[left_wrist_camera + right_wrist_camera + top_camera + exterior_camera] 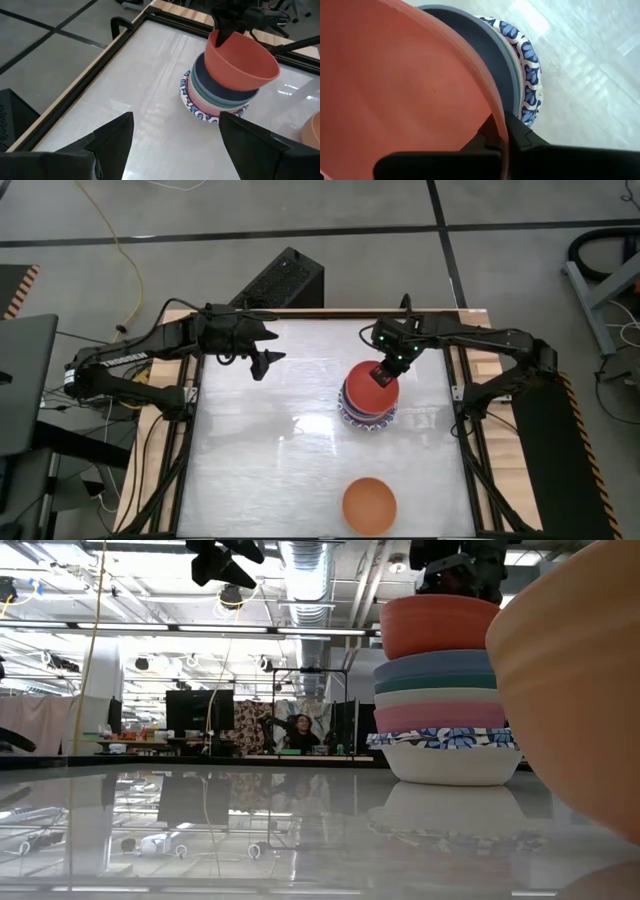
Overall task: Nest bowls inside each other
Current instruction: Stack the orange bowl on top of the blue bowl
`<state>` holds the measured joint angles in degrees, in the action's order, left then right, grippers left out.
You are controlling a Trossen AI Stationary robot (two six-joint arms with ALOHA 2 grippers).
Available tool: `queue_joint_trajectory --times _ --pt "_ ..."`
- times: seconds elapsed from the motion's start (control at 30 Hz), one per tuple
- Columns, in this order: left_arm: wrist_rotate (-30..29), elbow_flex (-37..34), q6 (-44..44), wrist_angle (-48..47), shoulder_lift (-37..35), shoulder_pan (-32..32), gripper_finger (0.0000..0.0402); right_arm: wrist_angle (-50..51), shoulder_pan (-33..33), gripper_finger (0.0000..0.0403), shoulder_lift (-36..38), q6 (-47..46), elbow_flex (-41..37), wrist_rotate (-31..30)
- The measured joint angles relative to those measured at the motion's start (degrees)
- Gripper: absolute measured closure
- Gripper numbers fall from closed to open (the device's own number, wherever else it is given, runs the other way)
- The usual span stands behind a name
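A stack of nested bowls (368,418) stands right of the table's middle: a blue-and-white patterned bowl (445,755) at the bottom, then pink, cream, green and blue ones. The red bowl (366,390) sits on top, inside the blue bowl (225,90), with my right gripper (383,373) shut on its rim. An orange bowl (369,505) stands alone on its base near the table's front edge. My left gripper (265,363) hangs open above the table's far left part, with nothing between its fingers. My right gripper pinches the red bowl's rim (492,112) on the bowl's far side, one finger inside the bowl and one outside. The fingers slant down from the far right. The bowl tilts a little, its lower part inside the blue bowl at the stack's top.
A raised dark frame (125,37) borders the glossy white tabletop (260,450). Bare tabletop lies between the stack and the left arm, and between the stack and the orange bowl.
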<state>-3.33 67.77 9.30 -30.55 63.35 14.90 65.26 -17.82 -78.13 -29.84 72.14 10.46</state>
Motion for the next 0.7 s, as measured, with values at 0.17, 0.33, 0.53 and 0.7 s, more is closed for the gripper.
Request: queue_joint_trajectory --times 0.17,0.33,0.53,0.7 --pt "0.0 0.0 0.0 0.0 0.0 0.0 0.012 0.1 0.0 0.0368 0.0 0.4 0.0 0.0" --pt "0.0 0.0 0.0 0.0 0.0 0.0 0.012 0.1 -0.1 0.0342 0.0 0.5 0.0 0.0" --pt "0.0 0.0 0.0 0.0 0.0 0.0 0.012 0.1 -0.3 0.0329 0.0 0.5 0.0 0.0" --pt "0.0 0.0 0.0 -0.2 0.0 0.0 0.012 0.1 -0.3 0.0317 0.0 1.4 0.0 0.0"
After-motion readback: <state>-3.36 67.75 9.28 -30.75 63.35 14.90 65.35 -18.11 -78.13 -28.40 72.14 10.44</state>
